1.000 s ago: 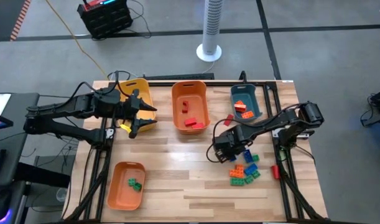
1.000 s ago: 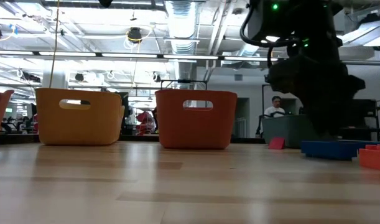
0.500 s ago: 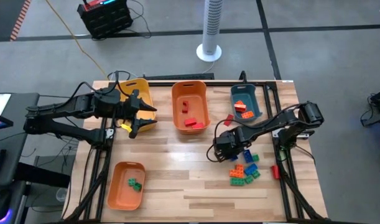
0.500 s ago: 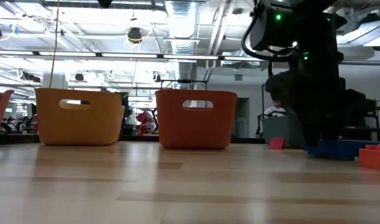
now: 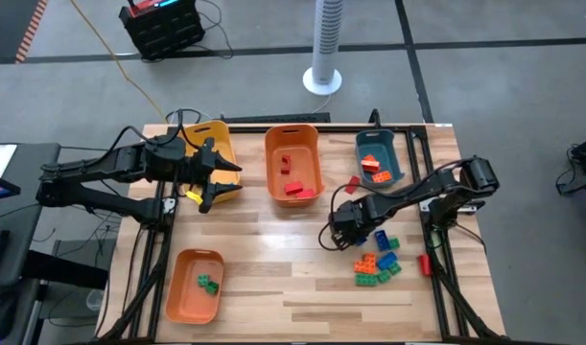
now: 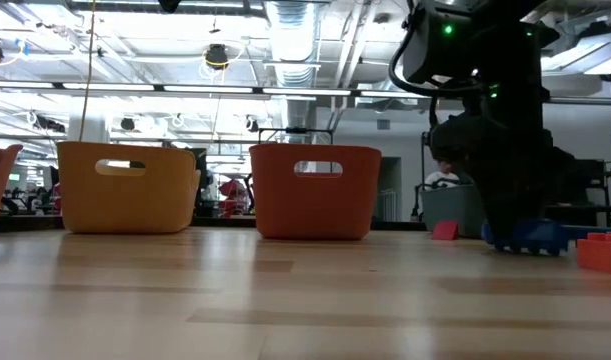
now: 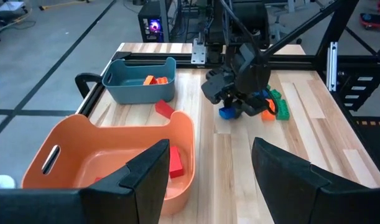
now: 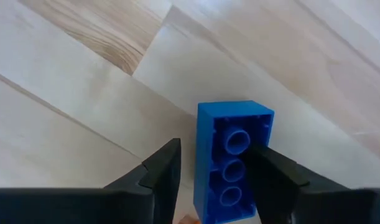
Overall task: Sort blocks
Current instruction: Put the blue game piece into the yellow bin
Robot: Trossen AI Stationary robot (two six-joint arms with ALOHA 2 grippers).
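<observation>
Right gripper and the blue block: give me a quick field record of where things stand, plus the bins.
right gripper: fingers either side of blue block, hollow underside up; grip not confirmed
left gripper: open, waiting beside yellow bin
loose pile: mixed blocks on table, right side
centre orange bin: red blocks
teal bin: orange blocks
near orange bin: green blocks

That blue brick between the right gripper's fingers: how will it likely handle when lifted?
The blue brick looks like rigid hollow plastic, so probably light and stiff. Its smooth flat sides may slip a little between the right gripper's fingers. On the wooden table its boxy shape should slide rather than roll.
</observation>
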